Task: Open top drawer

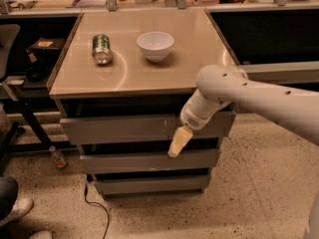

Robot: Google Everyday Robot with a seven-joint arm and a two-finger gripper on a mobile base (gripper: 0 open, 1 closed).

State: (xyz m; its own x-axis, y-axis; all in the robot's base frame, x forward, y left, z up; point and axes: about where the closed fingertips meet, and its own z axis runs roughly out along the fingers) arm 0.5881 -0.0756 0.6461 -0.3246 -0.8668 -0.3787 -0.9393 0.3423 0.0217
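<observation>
The top drawer (119, 128) is the widest grey flat front under the tan cabinet top, with small white scratch marks right of centre. It stands slightly proud of the dark gap above it. My gripper (175, 148) hangs from the white arm (259, 101) in front of the cabinet, its cream fingertips (178, 140) pointing down-left over the top drawer's lower edge, right of centre, reaching toward the gap above the second drawer (144, 162).
A green can (101, 48) lies on its side and a white bowl (155, 45) stands on the cabinet top (134, 78). A third drawer (149, 184) sits lowest. A black cable (97, 203) runs on the speckled floor. A shoe (12, 210) and chair (10, 59) are at left.
</observation>
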